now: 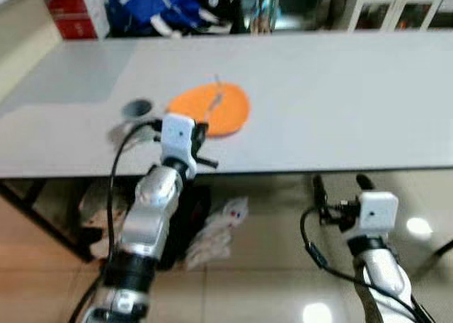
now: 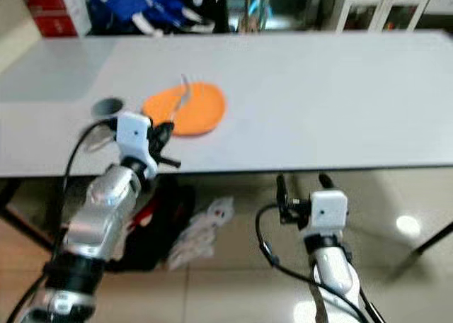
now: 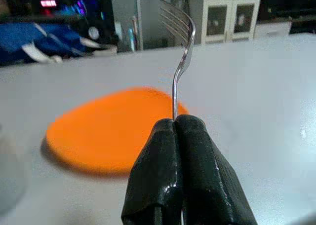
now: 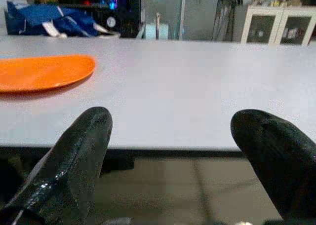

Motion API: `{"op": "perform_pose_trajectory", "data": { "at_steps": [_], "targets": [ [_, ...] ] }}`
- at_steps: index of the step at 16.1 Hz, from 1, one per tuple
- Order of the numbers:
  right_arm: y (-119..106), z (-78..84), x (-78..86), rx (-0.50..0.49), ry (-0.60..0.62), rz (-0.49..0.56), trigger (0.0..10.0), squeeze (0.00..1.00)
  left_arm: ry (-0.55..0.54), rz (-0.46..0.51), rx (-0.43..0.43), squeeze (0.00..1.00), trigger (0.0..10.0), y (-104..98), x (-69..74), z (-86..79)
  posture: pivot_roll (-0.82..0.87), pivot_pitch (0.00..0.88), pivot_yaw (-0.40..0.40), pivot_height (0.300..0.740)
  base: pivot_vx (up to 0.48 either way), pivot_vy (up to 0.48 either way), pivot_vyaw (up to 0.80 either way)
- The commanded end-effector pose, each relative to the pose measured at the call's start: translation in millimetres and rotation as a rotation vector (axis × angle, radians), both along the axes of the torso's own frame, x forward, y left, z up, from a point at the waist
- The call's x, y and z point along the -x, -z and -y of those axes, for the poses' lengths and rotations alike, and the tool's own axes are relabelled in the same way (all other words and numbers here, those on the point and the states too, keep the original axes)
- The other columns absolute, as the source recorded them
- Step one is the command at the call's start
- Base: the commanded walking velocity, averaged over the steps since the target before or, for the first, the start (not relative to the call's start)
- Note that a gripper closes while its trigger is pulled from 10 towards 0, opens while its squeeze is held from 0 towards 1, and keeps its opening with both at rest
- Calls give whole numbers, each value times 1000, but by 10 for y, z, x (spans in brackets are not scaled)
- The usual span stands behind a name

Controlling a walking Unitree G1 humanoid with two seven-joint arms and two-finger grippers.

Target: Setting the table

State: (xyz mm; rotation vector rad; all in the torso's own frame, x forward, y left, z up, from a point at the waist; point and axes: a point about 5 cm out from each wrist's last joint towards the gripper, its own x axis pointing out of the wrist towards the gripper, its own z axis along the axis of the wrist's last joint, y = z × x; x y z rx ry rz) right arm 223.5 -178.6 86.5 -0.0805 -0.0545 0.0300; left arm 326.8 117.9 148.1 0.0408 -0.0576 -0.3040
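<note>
We see a long grey rectangular table (image 1: 340,96) bearing a round orange plate (image 1: 225,109) near its front edge. Our left gripper (image 3: 178,136), fingers pressed together, pinches the handle of a silver metal fork (image 3: 180,52) upright over the plate. Our right gripper (image 4: 180,151) hangs wide open, empty, before the table's edge.

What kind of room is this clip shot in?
Probably a dining or multipurpose room: a long grey table with an orange plate, glass-fronted white cabinets behind, tiled floor. The left gripper holds a fork.
</note>
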Motion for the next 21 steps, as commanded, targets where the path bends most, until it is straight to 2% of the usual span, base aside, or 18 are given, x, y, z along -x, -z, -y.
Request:
{"op": "perform_pose_trajectory", "data": {
  "at_steps": [1, 8, 17, 21],
  "targets": [
    [-9, -79, -6, -3, -24, -2, 10000, 0, -56, -8, -11, 0, 0, 9, -22, -144, -141, 5, 61, 736, 326, -349, 0],
    [8, -83, 2, 8, -39, -14, 10000, 0, -102, 0, -9, 0, 0, 11, -59, -188, -142, 0, 56, 736, 351, -323, 0],
    [33, -98, 13, 8, -45, -27, 10000, 0, -121, 8, 25, 0, 0, -9, -70, -209, -142, 0, 54, 736, 0, 0, 0],
    [40, -98, 20, 6, -47, -29, 10000, 0, -123, 0, 31, 0, 0, -6, -75, -206, -142, 1, 55, 736, 289, 382, 0]
  ]
}}
